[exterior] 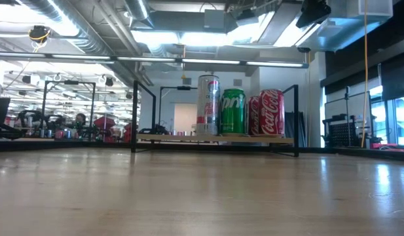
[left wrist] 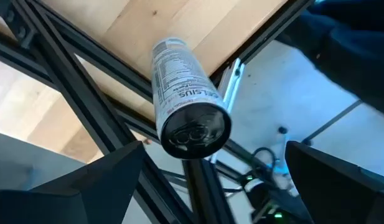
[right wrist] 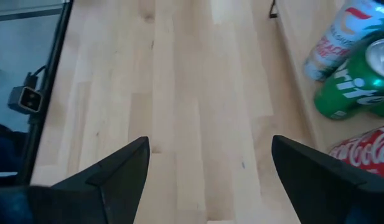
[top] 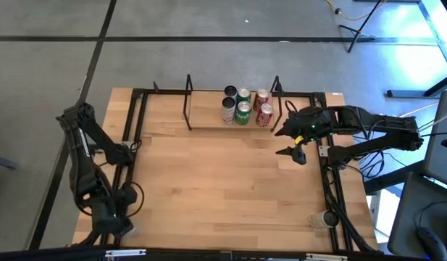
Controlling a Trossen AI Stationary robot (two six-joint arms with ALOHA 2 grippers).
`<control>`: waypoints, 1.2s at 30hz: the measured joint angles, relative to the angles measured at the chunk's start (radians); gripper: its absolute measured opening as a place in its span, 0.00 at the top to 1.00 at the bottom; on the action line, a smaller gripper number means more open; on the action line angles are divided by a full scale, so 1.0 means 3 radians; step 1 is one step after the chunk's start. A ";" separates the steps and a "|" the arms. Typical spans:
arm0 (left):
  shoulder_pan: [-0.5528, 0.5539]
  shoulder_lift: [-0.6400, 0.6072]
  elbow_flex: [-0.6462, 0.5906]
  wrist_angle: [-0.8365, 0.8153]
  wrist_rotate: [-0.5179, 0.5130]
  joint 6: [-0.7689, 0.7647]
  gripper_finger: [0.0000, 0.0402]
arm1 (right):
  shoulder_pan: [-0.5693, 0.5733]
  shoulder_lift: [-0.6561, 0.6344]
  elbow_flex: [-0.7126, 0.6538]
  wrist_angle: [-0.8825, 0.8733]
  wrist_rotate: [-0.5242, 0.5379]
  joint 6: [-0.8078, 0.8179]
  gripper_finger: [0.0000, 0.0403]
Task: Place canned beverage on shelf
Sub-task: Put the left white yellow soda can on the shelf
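Note:
The shelf (top: 234,125) stands at the table's far middle, a light board between black uprights, and also shows in the low view (exterior: 215,139). Several cans stand upright on its right half: silver (exterior: 208,105), green (exterior: 233,111), red (exterior: 270,113). My right gripper (top: 292,145) hovers open and empty over the table by the shelf's right end; its wrist view (right wrist: 207,168) shows the green can (right wrist: 356,87) off to one side. My left gripper (left wrist: 210,186) is open at the near left. A white Celsius can (left wrist: 185,99) stands upright on the table beside black frame bars between and beyond the left fingers, untouched.
Another pale can (top: 324,219) stands upright at the table's near right edge by the black frame rail (top: 335,196). Black frame bars (top: 132,123) run along the table's left side. The shelf's left half and the middle of the tabletop (top: 216,181) hold nothing.

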 joint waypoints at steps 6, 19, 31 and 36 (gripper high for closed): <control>-0.0072 0.0185 0.0000 0.0020 0.0005 0.0268 0.05 | 0.0000 0.0000 0.0000 0.0075 0.0014 0.0000 0.20; -0.0170 0.0504 0.0000 0.0073 0.0065 0.0461 0.05 | -0.0001 0.0169 -0.0002 0.0069 0.0015 -0.0025 0.20; -0.0190 0.0785 0.0000 0.0008 0.0277 0.0419 0.08 | -0.0001 0.0263 -0.0001 0.0051 0.0011 -0.0129 0.20; -0.0190 0.0819 0.0000 -0.0025 0.0289 0.0290 0.21 | -0.0001 0.0266 -0.0001 0.0051 -0.0013 -0.0182 0.20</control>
